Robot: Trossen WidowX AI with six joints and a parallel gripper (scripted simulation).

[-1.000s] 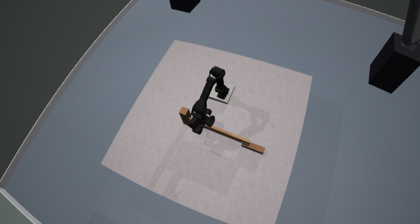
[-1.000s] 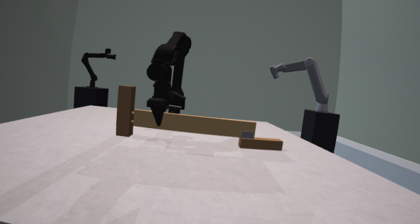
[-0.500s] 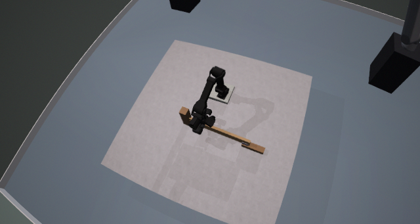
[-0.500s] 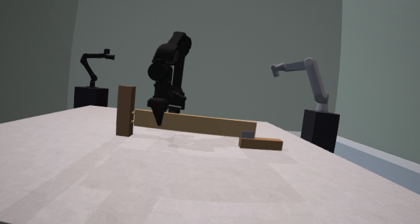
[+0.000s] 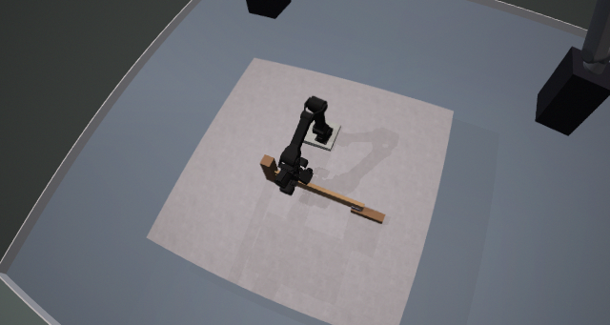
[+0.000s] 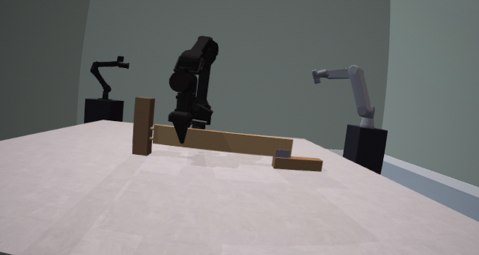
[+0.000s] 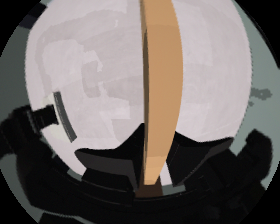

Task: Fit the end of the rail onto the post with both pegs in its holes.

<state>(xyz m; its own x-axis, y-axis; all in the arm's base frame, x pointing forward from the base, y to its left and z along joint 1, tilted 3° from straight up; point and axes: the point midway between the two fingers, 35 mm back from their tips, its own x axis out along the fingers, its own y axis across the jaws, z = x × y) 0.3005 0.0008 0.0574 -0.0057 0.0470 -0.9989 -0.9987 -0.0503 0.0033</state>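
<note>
I hold the rail up by the post.
My gripper (image 6: 182, 140) is squeezed shut on the rail (image 6: 224, 140) near its left end. A small gap shows two pegs (image 6: 151, 132) between rail and post (image 6: 143, 126). The right end sits in the bracket (image 6: 282, 153) on the block (image 6: 297, 164).

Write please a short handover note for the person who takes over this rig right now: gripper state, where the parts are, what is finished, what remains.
Gripper: shut on the rail, gripping it near the post end.
Rail: lifted off the table, far end at the grey bracket on the footboard block.
Post: upright; its two pegs show in a small gap between post and rail end.
Done: rail raised and lined up with the pegs.
Left: push the rail until its end touches the post, check that it sits level, then open the gripper.
</note>
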